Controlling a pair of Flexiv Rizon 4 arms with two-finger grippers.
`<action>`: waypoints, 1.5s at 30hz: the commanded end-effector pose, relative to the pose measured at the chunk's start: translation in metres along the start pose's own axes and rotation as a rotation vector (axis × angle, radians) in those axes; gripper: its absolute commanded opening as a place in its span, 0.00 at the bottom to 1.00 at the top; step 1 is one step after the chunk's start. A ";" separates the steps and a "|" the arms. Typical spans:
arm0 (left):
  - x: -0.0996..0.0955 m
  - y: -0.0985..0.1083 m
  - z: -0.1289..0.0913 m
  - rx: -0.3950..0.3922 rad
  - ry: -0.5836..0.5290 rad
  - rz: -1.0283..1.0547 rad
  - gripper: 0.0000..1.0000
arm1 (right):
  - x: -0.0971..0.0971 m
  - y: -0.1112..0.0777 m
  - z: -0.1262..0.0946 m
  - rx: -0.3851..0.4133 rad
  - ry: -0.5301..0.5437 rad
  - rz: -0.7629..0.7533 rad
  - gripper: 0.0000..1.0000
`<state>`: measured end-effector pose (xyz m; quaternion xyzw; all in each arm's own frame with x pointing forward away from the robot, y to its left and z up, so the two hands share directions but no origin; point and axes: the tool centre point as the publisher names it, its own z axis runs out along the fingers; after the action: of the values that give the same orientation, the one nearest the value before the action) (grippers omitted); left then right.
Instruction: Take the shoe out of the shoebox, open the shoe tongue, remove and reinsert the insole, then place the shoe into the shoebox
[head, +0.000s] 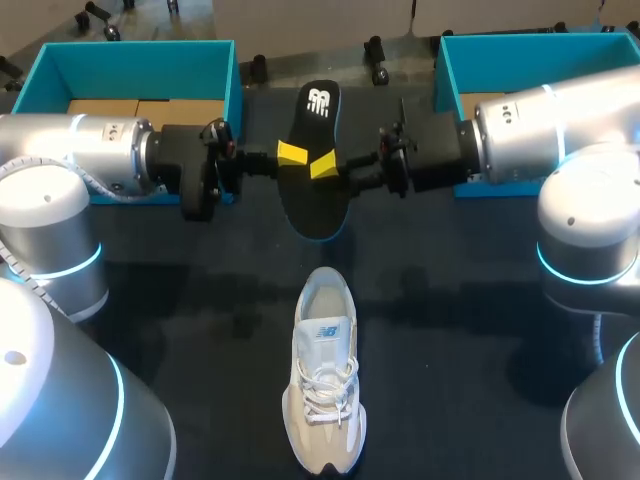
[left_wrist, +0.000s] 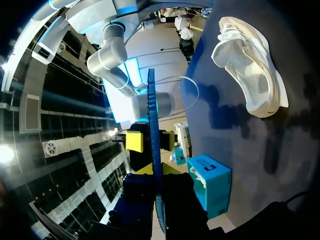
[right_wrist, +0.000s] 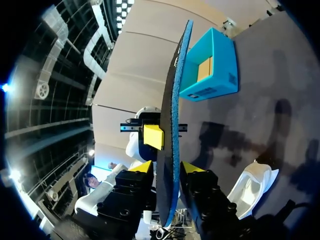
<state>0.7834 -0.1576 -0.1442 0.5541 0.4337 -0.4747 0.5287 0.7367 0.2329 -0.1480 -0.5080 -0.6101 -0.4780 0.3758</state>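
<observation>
A black insole (head: 310, 200) with a blue edge hangs in the air over the back middle of the table, between both arms. My left gripper (head: 292, 153) is shut on its left side; in the left wrist view the insole (left_wrist: 152, 125) stands edge-on, pinched in that gripper (left_wrist: 156, 170). My right gripper (head: 322, 165) meets it from the other side. Its fingers flank the insole (right_wrist: 175, 100) closely, and the gripper (right_wrist: 167, 167) looks slightly open. The white shoe (head: 323, 400) lies on the dark table near the front, its opening toward the insole.
A teal shoebox half (head: 140, 70) stands at the back left and another (head: 520, 45) at the back right, behind each wrist. Dark tabletop (head: 450, 330) lies on both sides of the shoe.
</observation>
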 end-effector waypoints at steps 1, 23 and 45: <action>0.001 0.000 0.000 -0.001 -0.002 0.003 0.00 | -0.002 -0.002 0.003 -0.010 0.004 -0.001 0.32; 0.001 0.000 0.000 -0.001 -0.002 0.003 0.00 | -0.001 0.000 0.002 -0.022 0.023 -0.017 0.12; 0.005 -0.018 -0.046 0.078 0.179 -0.120 1.00 | -0.016 -0.007 -0.009 -0.061 0.023 -0.136 0.00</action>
<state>0.7752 -0.1339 -0.1600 0.5726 0.4752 -0.4833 0.4611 0.7376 0.2261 -0.1621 -0.4703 -0.6223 -0.5271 0.3372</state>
